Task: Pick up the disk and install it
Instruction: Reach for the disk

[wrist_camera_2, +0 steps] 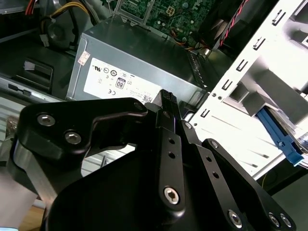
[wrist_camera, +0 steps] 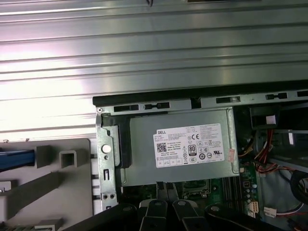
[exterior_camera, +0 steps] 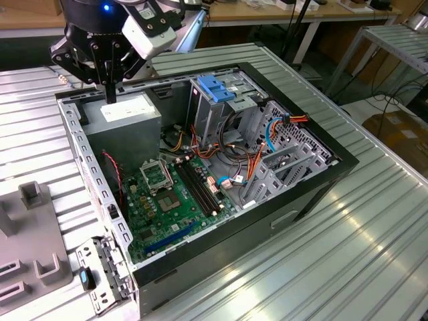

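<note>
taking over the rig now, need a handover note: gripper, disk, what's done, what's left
Gripper: shut, empty, over the power supply at a corner of the case.
Disk: not in the gripper. A blue strip on the grey fixture beside the case may be its rail; cannot tell.
Done: nothing that shows; the disk is not picked up.
Left: the pick and the install.
</note>
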